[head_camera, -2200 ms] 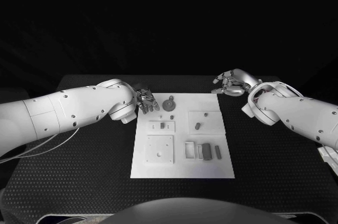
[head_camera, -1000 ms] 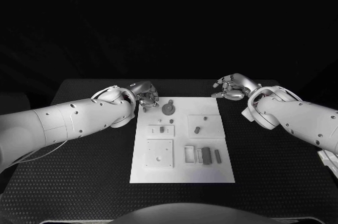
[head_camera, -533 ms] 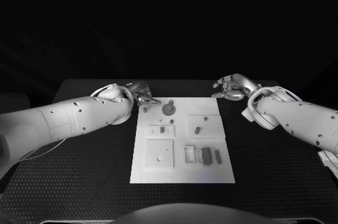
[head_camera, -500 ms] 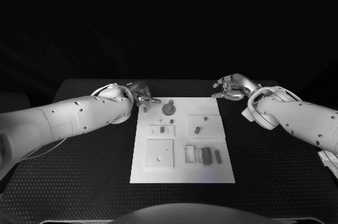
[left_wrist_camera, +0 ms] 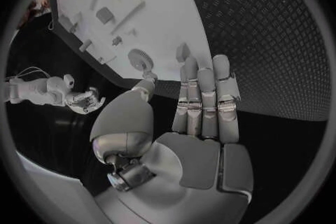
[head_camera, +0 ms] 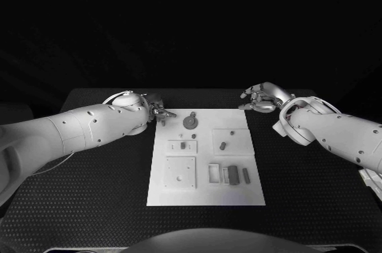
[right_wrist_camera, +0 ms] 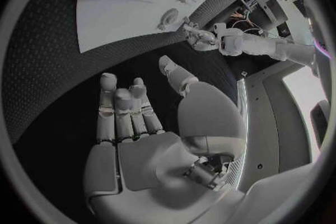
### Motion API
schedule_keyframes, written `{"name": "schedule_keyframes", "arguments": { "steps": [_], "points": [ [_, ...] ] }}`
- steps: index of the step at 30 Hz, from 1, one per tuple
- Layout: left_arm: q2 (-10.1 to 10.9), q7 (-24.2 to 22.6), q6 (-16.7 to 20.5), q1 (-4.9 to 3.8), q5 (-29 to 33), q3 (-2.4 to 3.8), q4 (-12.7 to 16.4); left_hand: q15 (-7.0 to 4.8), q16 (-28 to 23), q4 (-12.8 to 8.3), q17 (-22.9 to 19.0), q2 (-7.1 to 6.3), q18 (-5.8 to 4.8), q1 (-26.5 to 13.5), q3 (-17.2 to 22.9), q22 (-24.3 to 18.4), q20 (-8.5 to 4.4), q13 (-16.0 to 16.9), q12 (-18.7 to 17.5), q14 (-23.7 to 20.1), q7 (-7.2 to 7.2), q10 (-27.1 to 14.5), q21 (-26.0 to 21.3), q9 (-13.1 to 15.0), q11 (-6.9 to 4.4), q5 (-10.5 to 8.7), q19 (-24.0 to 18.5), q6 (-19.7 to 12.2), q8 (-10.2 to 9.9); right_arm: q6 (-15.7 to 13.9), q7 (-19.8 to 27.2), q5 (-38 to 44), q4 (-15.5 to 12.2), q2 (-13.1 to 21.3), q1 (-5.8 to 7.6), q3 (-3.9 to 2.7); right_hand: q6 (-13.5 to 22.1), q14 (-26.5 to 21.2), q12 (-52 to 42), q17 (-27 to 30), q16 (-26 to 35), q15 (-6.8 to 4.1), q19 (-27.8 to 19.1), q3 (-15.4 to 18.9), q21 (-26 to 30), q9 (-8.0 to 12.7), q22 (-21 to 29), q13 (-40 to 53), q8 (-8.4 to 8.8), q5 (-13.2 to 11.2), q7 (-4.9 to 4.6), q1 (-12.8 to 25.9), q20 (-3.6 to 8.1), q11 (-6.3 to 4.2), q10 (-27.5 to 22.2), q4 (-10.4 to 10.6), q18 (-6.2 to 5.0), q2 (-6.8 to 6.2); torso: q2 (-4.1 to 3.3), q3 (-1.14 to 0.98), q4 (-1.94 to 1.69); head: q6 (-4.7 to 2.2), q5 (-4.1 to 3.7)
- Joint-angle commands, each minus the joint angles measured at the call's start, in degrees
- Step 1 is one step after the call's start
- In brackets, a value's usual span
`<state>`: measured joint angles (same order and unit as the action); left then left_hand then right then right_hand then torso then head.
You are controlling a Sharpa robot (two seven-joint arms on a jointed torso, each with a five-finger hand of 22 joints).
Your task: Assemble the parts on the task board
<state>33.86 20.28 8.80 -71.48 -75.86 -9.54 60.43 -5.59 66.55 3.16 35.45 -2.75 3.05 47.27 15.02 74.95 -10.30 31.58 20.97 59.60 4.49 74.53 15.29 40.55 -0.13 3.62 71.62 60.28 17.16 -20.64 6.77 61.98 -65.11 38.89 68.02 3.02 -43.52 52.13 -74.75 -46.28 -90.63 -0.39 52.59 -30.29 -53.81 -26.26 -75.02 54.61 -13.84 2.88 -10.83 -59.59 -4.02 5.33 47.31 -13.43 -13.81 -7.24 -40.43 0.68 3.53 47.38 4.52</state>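
The white task board (head_camera: 205,193) lies in the middle of the black table. A round gear part (head_camera: 191,120) sits near its far edge, with small grey parts (head_camera: 183,146) and two long bars (head_camera: 233,174) closer in. My left hand (head_camera: 158,110) hovers at the board's far left corner, fingers straight and together, holding nothing; in the left wrist view my left hand (left_wrist_camera: 203,123) has its thumb pointing toward the gear (left_wrist_camera: 140,59). My right hand (head_camera: 261,98) hangs over the table just beyond the far right corner; my right hand (right_wrist_camera: 140,129) is spread and empty.
A raised square plate (head_camera: 180,173) and a white block (head_camera: 213,173) sit on the board's near half. Black textured table (head_camera: 318,186) surrounds the board on all sides. My left forearm (head_camera: 72,131) lies along the table left of the board.
My left hand has dropped lower at the board's far left corner and turned a little. The right hand has barely moved.
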Motion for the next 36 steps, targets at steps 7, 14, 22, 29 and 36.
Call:
{"name": "schedule_keyframes", "arguments": {
  "steps": [7,14,22,29,36],
  "points": [
    [-0.9,2.2,-4.1,-0.16,-2.0,0.11,-1.6,-0.71,1.2,13.6,-0.3,1.29,-0.56,13.6,-11.7,1.3,-1.59,4.2,0.6,-0.3,-0.02,-0.9,4.7,0.6,-0.65,2.9,-1.8,0.5,0.1,0.3,0.5,0.1,-0.1,-0.1,-0.05,-0.01,-0.2,0.1,-0.3,0.1,-0.2,-0.33,-0.3,-0.2,0.3,0.1,-0.9,-0.1,-0.35,0.0,-0.76,0.4,-0.03,-0.04,-0.5,0.2,-1.19,-0.04,0.04,-0.01,-0.05,0.09,-0.09],
    [-1.2,2.6,-4.6,-0.15,-2.0,0.1,-2.3,-0.66,1.2,13.6,-0.4,1.7,-0.57,14.7,-12.8,1.3,-1.54,4.4,0.4,-0.3,0.01,-0.9,4.8,0.6,-0.62,4.26,-1.9,0.5,0.0,0.4,0.5,0.1,0.0,-0.1,-0.06,-0.01,-0.2,0.0,-0.3,0.1,-0.2,-0.33,-0.3,-0.2,0.3,0.1,-0.9,-0.1,-0.36,0.0,-0.76,0.4,-0.03,-0.04,-0.5,0.2,-1.19,-0.04,-0.02,0.06,0.01,0.13,-0.18],
    [-1.3,2.6,-6.0,-0.15,0.1,0.1,-2.6,-0.66,1.4,13.7,-0.4,2.19,-0.58,14.6,-13.2,1.3,-1.53,4.5,0.4,-0.2,-0.03,-0.7,4.9,0.6,-0.65,4.43,-1.9,0.6,0.1,0.4,0.5,0.1,-0.1,-0.2,-0.06,-0.01,-0.2,0.0,-0.3,0.1,-0.2,-0.33,-0.3,-0.2,0.3,0.1,-0.9,-0.1,-0.37,0.0,-0.76,0.4,-0.03,-0.04,-0.5,0.2,-1.19,-0.03,0.05,-0.02,-0.09,0.26,-0.24],
    [-1.3,3.6,-5.5,-0.16,3.9,0.12,-2.8,-0.81,1.8,13.6,-0.2,2.39,-0.51,14.0,-14.0,1.4,-1.64,4.8,0.5,-0.1,-0.18,-0.5,5.2,0.6,-0.8,6.85,-1.8,0.9,0.1,0.4,0.5,0.1,0.0,-0.3,-0.06,-0.01,-0.2,0.0,-0.3,0.1,-0.2,-0.33,-0.3,-0.2,0.3,0.1,-0.9,-0.1,-0.38,0.0,-0.76,0.4,-0.03,-0.04,-0.5,0.2,-1.19,-0.04,0.07,-0.02,-0.05,0.25,-0.2],
    [-1.1,4.4,-3.7,-0.16,6.2,0.64,-3.6,-0.32,1.6,13.8,-0.5,-0.71,-0.64,11.2,-14.6,1.2,-1.27,5.2,0.3,-1.6,0.5,-2.1,4.8,0.6,-0.22,10.39,-3.0,-0.7,-0.4,0.4,0.5,0.1,0.1,-0.3,-0.07,-0.01,-0.1,0.0,-0.3,0.1,-0.2,-0.33,-0.3,-0.2,0.3,0.1,-0.9,-0.1,-0.38,0.0,-0.76,0.4,-0.04,-0.04,-0.5,0.2,-1.19,-0.05,0.06,-0.04,-0.01,0.1,-0.26]
  ]
}}
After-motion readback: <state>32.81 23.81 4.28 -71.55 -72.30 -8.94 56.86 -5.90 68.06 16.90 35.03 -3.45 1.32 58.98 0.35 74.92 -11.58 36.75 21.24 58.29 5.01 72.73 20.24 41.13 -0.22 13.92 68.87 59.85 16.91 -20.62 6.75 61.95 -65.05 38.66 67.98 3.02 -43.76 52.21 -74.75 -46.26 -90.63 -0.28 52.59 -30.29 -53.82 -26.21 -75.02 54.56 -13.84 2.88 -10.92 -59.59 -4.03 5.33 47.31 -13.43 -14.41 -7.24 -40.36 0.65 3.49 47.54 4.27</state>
